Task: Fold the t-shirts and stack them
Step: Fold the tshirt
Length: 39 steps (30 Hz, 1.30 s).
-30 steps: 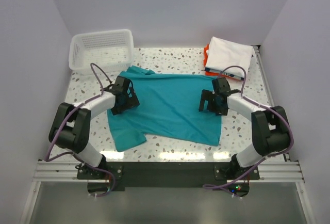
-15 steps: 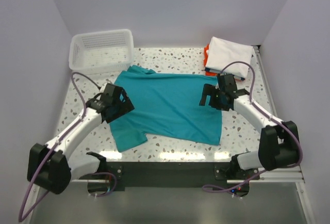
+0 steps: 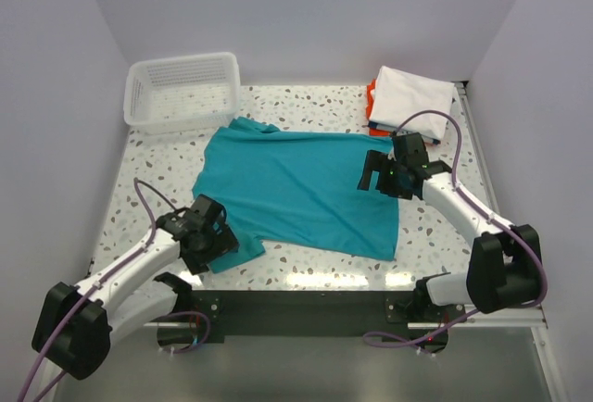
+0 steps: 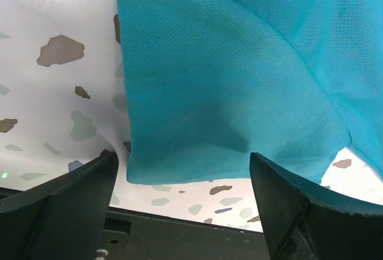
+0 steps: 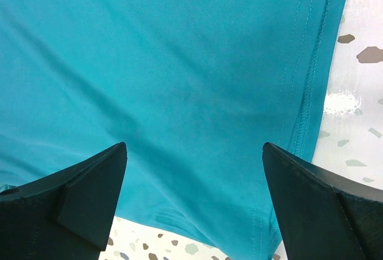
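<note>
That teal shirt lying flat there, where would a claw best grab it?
By the hem of the near-left sleeve, coming down from above near the table front edge. The teal shirt lies flat, so only a free edge can be pinched, and that sleeve sticks out alone. The left gripper is open right over it.

Legible text, labels, brands, numbers, signs: none in any view. Plain teal short-sleeved cloth t-shirt (image 3: 306,189): no print readable on the visible fabric. White slatted plastic basket (image 3: 181,120): no marking readable.
</note>
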Each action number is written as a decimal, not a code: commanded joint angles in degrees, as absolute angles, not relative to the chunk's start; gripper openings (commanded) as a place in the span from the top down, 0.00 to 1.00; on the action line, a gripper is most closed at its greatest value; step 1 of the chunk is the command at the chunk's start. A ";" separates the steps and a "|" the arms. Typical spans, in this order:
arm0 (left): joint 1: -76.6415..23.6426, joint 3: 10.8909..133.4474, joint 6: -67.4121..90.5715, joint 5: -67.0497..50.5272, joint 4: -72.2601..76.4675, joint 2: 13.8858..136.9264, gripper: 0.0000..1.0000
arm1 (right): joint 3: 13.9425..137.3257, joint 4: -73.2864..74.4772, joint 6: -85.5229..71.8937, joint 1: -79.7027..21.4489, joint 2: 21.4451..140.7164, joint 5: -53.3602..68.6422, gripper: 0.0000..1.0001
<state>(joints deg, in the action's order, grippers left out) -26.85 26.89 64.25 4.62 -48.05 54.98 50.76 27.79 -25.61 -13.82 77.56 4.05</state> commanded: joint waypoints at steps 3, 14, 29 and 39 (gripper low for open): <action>-27.60 25.49 67.06 3.78 -46.49 56.95 0.20 | 50.80 27.77 -25.31 -13.80 76.20 3.96 0.01; -27.77 25.49 66.45 4.75 -45.70 57.74 1.00 | 50.63 30.49 -25.05 -13.71 74.62 2.64 0.01; -27.77 34.80 64.34 4.84 -58.36 45.62 1.00 | 39.39 52.99 -35.15 -19.16 55.13 -0.97 0.04; -27.69 37.26 64.34 6.76 -61.78 39.64 1.00 | 30.24 51.52 -43.68 -19.16 51.07 -2.46 0.20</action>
<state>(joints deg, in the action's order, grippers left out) -27.46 33.93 65.34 5.13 -59.64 40.75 32.25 52.40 -39.27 -19.07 51.68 -1.23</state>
